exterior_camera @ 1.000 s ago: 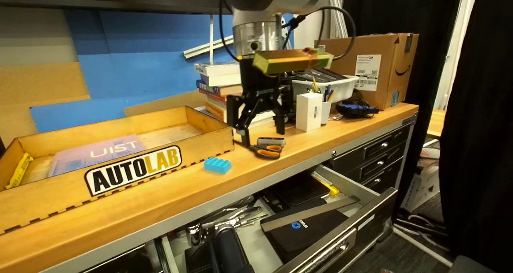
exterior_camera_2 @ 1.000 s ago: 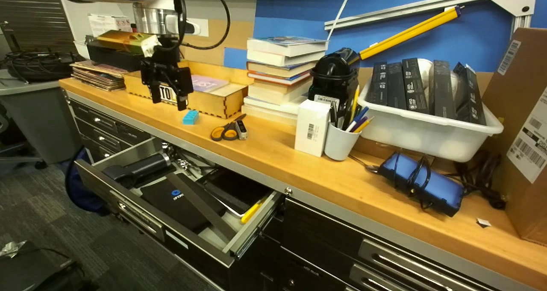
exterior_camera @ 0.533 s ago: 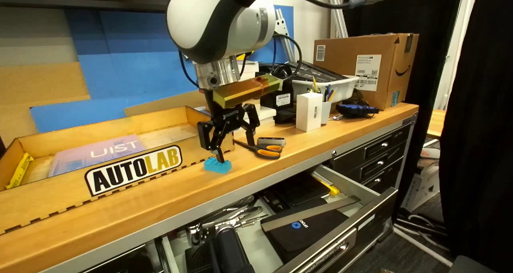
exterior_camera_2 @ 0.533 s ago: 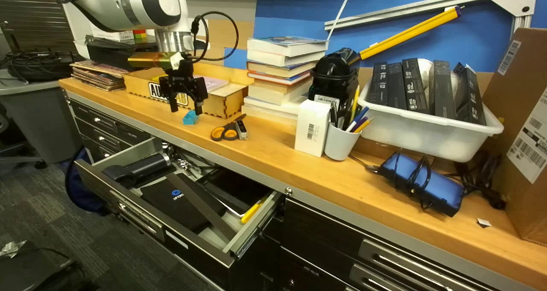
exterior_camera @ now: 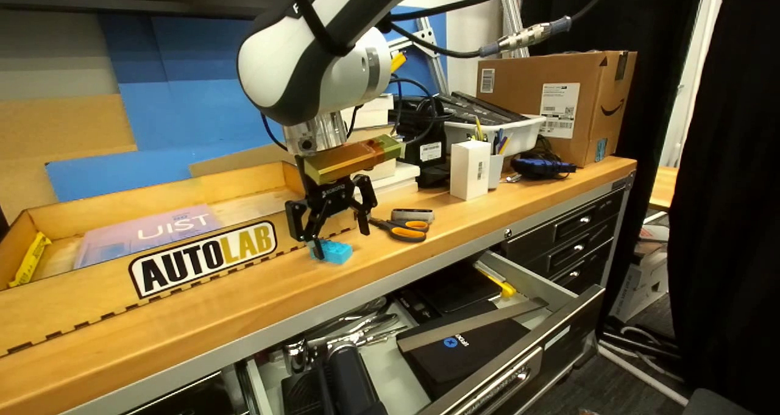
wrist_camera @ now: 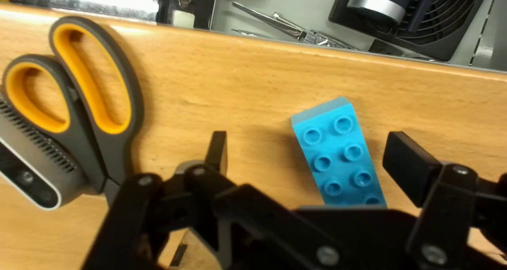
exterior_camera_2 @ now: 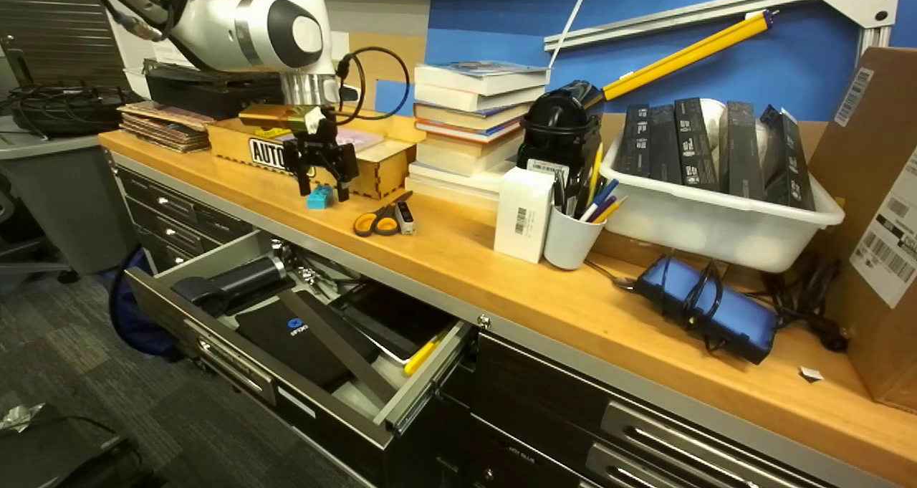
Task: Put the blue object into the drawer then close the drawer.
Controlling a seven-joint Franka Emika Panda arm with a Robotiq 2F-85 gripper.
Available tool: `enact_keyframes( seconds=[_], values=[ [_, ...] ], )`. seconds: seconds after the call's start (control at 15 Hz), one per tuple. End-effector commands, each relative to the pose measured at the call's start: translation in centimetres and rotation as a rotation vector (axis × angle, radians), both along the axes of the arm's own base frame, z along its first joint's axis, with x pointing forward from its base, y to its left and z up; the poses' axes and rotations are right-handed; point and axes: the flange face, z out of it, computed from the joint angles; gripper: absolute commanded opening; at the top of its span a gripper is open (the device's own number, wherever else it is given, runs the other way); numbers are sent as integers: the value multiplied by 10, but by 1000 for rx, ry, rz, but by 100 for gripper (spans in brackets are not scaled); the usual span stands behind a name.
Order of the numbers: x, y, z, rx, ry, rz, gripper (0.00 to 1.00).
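The blue object is a small cyan studded block (exterior_camera: 337, 254) lying on the wooden worktop, in front of the AUTOLAB tray's corner. It also shows in an exterior view (exterior_camera_2: 319, 197) and in the wrist view (wrist_camera: 336, 159), where its near end is hidden by the gripper body. My gripper (exterior_camera: 341, 239) is open and empty, low over the block, with its fingers on either side. In the wrist view the gripper (wrist_camera: 313, 155) has the block between its fingers, nearer the right finger, touching neither. The dark drawer (exterior_camera: 521, 372) stands open below the worktop; its front (exterior_camera_2: 236, 362) also shows.
Orange-handled scissors (wrist_camera: 95, 75) and a small silver camera (wrist_camera: 33, 171) lie beside the block. The wooden AUTOLAB tray (exterior_camera: 103, 293) stands behind it. A book stack (exterior_camera_2: 476, 126) and white box (exterior_camera_2: 523, 216) stand farther along. The drawer holds tools and a black case (exterior_camera_2: 304, 337).
My gripper has come down over the block, moving left in an exterior view and right in an exterior view. It stays open. The block and the drawer have not moved.
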Motion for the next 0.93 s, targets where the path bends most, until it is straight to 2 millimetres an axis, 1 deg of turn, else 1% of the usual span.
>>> enact_keyframes(
  seconds=[0.0, 0.07, 0.2, 0.27, 0.4, 0.47, 0.53, 0.6, 0.67, 0.73, 0.8, 0.87],
  values=[
    [14, 7, 0, 27, -5, 7, 75],
    [15, 8, -2, 26, -14, 0, 74],
    [12, 9, -2, 22, -17, -6, 58],
    [10, 10, 0, 22, -21, -8, 49],
    [4, 12, 4, 23, -33, -17, 34],
    [-2, 12, 4, 31, -31, -19, 27],
    [-5, 12, 4, 32, -29, -24, 18],
    [-14, 8, 0, 33, -18, -37, 12],
    [-20, 5, -2, 36, -11, -45, 16],
    [-36, -4, -7, 38, 3, -72, 16],
    [-45, -8, -8, 42, 8, -86, 16],
    [-59, -13, -11, 50, 17, -108, 16]
  ],
)
